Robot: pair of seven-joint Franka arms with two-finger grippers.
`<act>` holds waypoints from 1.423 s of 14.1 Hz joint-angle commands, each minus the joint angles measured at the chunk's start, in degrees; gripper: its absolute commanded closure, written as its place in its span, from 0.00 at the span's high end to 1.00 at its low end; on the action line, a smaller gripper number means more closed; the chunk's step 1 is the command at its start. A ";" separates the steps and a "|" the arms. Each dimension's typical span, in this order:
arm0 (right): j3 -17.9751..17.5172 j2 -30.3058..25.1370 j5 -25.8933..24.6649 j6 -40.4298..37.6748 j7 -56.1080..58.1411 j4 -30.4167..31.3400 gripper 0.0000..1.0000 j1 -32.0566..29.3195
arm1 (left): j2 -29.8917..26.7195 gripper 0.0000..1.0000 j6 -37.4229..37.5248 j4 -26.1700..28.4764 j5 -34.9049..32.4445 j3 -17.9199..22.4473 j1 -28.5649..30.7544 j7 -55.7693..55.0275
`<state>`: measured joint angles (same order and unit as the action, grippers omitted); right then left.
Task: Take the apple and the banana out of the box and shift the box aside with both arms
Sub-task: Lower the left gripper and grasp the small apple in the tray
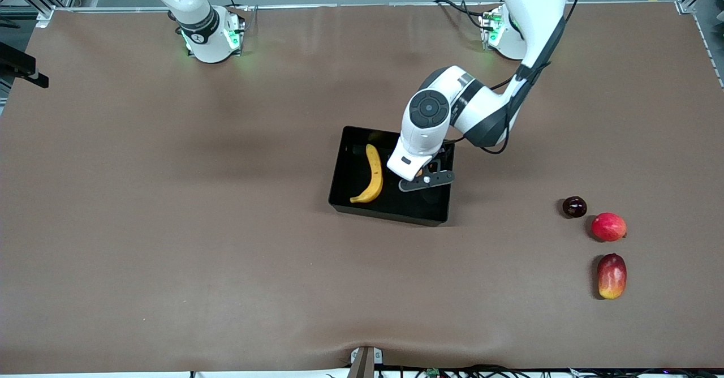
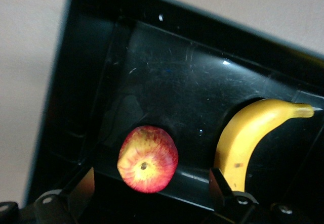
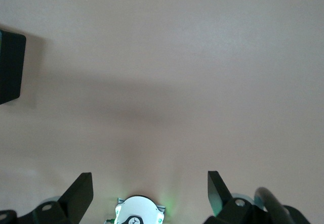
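Note:
The black box (image 1: 390,215) stands mid-table with the yellow banana (image 1: 370,177) lying in it. My left gripper (image 1: 421,172) hangs low over the box, beside the banana, and hides the apple in the front view. In the left wrist view the red-yellow apple (image 2: 148,158) lies on the box floor (image 2: 167,77), dimple up. It sits below the spread fingers of my left gripper (image 2: 150,183), which do not touch it. The banana (image 2: 248,143) lies beside it. My right gripper (image 3: 149,183) is open and empty, held high over bare table by its own base (image 3: 137,211); that arm waits.
Three fruits lie toward the left arm's end of the table: a dark round one (image 1: 574,206), a plain red one (image 1: 608,226) and a red-yellow mango (image 1: 612,276). The black object (image 1: 22,68) by the table edge at the right arm's end is my right gripper, held high.

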<state>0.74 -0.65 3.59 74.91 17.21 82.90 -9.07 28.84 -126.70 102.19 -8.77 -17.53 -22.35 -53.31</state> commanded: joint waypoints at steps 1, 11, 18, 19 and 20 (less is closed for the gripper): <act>-0.21 0.30 0.37 -0.64 0.02 -0.63 1.00 -0.68 | -0.38 1.00 -5.30 4.42 -1.24 0.30 -0.24 -1.80; -0.21 0.91 0.37 -0.55 0.19 -0.54 1.00 -0.95 | 5.44 0.06 -8.83 3.63 -4.41 0.30 -0.24 -4.00; -0.21 2.06 0.02 -0.64 0.28 -0.54 1.00 -0.86 | -1.76 0.00 0.73 -3.46 -4.50 0.22 0.72 -3.21; -0.21 2.15 0.02 -0.47 0.28 -0.54 1.00 -0.95 | -2.21 0.00 3.62 -6.27 -4.50 0.30 1.07 -2.25; -0.21 2.32 -0.07 -0.55 0.28 -0.63 1.00 -0.78 | -2.39 0.00 6.35 -8.47 -4.41 0.30 1.77 -0.84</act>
<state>0.97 1.40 3.59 74.91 17.22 83.04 -9.24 27.81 -125.50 97.48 -11.99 -17.16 -21.63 -55.31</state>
